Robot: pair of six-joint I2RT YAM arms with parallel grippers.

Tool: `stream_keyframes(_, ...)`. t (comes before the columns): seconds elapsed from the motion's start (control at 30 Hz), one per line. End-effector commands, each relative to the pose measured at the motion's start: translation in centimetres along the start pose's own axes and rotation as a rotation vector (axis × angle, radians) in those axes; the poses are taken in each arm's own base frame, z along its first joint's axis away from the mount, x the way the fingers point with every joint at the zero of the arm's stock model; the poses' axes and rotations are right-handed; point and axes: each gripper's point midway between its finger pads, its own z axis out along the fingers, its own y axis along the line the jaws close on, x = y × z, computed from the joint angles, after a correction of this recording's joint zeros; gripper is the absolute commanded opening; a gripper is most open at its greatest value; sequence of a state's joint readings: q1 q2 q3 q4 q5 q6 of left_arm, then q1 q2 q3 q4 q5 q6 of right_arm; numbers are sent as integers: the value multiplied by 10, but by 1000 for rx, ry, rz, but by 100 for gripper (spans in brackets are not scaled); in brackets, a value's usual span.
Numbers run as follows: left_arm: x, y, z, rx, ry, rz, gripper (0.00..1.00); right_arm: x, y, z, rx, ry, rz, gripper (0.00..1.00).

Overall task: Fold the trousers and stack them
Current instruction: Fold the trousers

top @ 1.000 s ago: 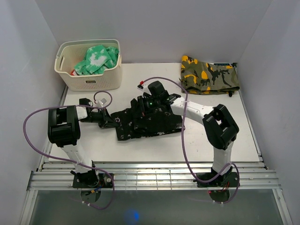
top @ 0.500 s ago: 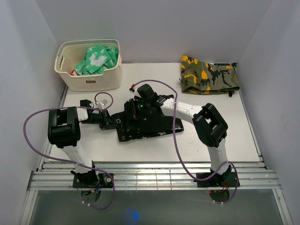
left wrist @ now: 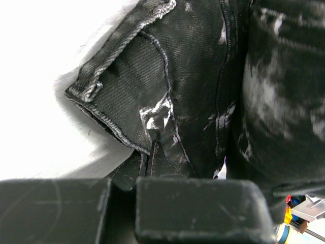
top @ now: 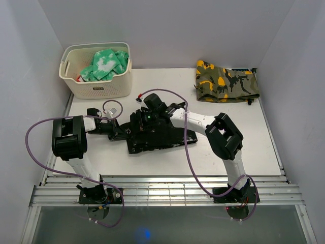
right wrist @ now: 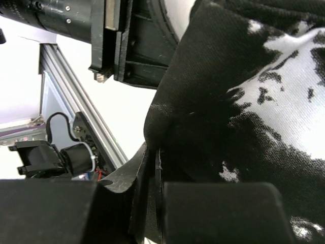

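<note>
The black trousers with white speckles [top: 162,136] lie bunched in the middle of the table. My left gripper [top: 123,132] is at their left edge and is shut on a seamed hem fold [left wrist: 152,117]. My right gripper [top: 144,119] is over the left part of the pile and is shut on a fold of the same fabric [right wrist: 244,101], holding it lifted above the table. In the left wrist view the gripper [left wrist: 127,188] pinches the cloth at the bottom. In the right wrist view the gripper [right wrist: 152,208] pinches a thin black edge.
A cream basket [top: 76,84] with a green-and-white garment [top: 105,63] stands at the back left. A folded camouflage garment [top: 227,81] lies at the back right. Purple cables loop over the table. Metal rails [top: 162,193] run along the near edge.
My right gripper has moved left with the trousers fabric, drawing the right part over toward the left gripper. The pile has become narrower. The left gripper has stayed nearly still.
</note>
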State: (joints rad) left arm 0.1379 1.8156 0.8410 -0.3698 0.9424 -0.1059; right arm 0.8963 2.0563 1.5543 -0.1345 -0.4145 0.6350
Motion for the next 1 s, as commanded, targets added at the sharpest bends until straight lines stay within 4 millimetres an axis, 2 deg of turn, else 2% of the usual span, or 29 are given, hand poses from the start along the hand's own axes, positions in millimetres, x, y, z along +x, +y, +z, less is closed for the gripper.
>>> stream_keyframes(0.0, 5, -4, 4, 2, 12, 32, 0, -8, 49, -2, -127, -16, -16, 8)
stream_keyframes(0.1, 4, -2, 6, 1, 15, 27, 0, 1, 53, 2, -141, 3, -10, 8)
stream_keyframes(0.27, 3, -3, 5, 2, 12, 37, 0, 3, 56, 10, -145, 15, 2, 8)
stream_keyframes(0.67, 3, -6, 2, -2, 3, 52, 0, 3, 34, 37, -106, 26, 9, 8)
stream_keyframes(0.7, 3, -6, 0, -11, 2, 55, 3, 4, 33, 37, -104, 28, 6, 8)
stream_keyframes(0.73, 3, -7, -1, -14, 0, 62, 16, 5, 32, 38, -103, 29, 5, 8)
stream_keyframes(0.8, 2, -7, -8, -37, -8, 68, 27, 5, 31, 37, -107, 30, -3, 8)
stream_keyframes(0.83, -1, -6, -11, -52, -17, 73, 39, 5, 31, 36, -111, 30, -7, 8)
stream_keyframes(0.93, -13, -1, -34, -72, -68, 48, 53, -3, 44, 26, -173, 9, -64, 15)
stream_keyframes(0.97, -21, 5, -48, -74, -106, 21, 57, -7, 45, 20, -186, 5, -77, 27)
